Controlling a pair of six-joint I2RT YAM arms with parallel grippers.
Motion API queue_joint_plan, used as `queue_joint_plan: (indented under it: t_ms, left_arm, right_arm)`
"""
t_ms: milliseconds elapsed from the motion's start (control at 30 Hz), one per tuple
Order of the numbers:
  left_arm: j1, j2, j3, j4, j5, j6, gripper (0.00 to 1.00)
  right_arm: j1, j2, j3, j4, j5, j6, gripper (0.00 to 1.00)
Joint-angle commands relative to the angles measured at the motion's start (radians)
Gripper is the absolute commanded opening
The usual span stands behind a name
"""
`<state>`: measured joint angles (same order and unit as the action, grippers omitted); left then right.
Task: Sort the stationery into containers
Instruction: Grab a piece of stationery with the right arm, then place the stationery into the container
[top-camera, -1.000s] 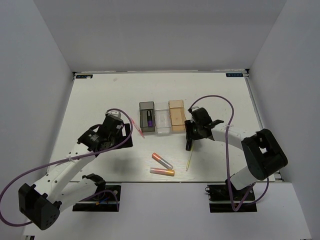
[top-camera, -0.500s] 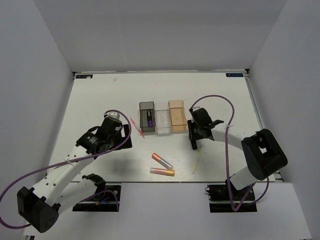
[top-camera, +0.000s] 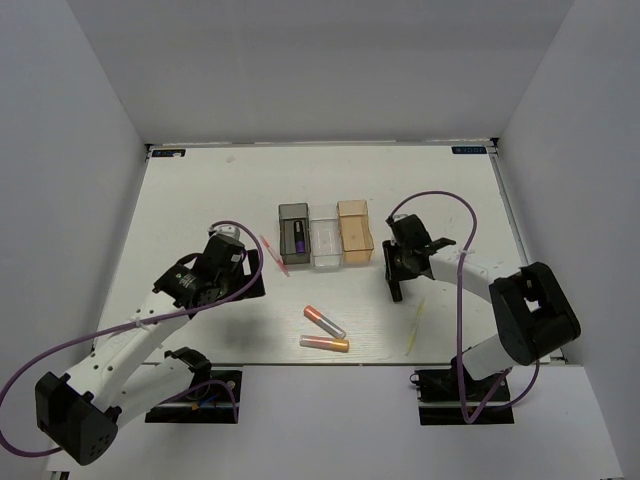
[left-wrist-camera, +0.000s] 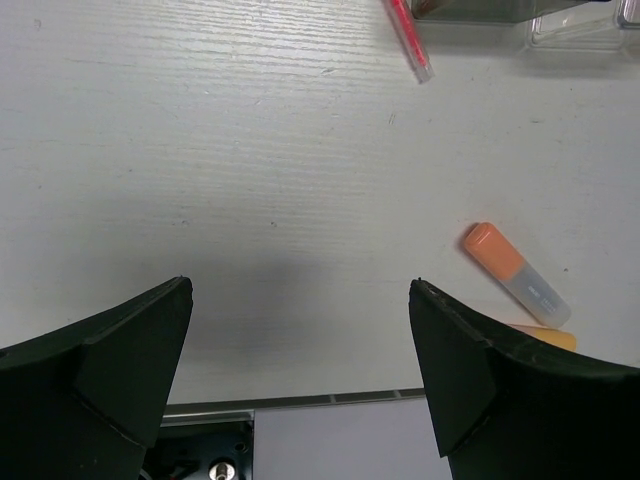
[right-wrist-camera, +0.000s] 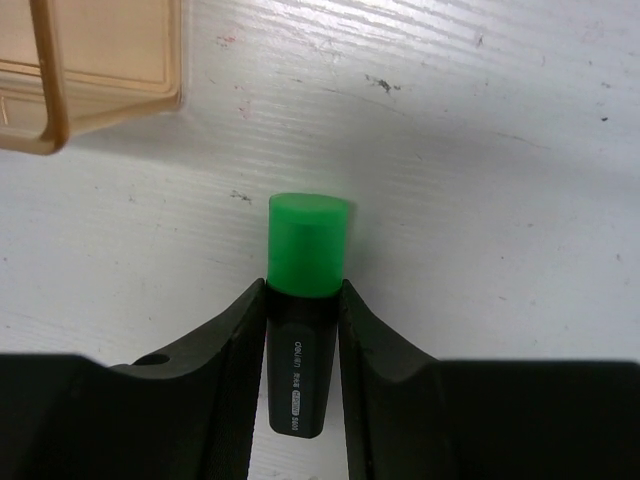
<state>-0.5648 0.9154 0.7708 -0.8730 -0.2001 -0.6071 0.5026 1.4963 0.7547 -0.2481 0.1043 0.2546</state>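
Right tool (right-wrist-camera: 300, 295) is clamped on the black marker with green cap (right-wrist-camera: 300, 330), whose long axis runs in line with the fingers, cap leading. The translucent orange-tan plastic bin (right-wrist-camera: 50, 100) lies near, ahead-left. The dark grey plastic bin (top-camera: 293, 208) lies beyond it.

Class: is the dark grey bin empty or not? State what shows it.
Not empty: the overhead view shows a black marker with a purple cap lying inside the dark grey bin.
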Motion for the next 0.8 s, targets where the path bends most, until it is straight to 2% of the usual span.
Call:
queue_joint_plan:
  t_ms: [0, 533, 767]
  left_arm:
    - [0.003, -0.001, -0.007, 0.031, 0.008, -0.010, 0.99]
    - [0.003, -0.006, -0.010, 0.029, 0.013, -0.006, 0.99]
    - [0.003, 0.003, 0.007, 0.028, 0.018, -0.005, 0.99]
  right_arm:
    - [-0.009, -0.041, 0.020, -0.051, -0.008, -0.009, 0.13]
    - [-0.007, -0.146, 0.132, -0.072, -0.094, -0.058, 0.13]
    - [0.017, -0.076, 0.348, -0.112, -0.259, -0.058, 0.13]
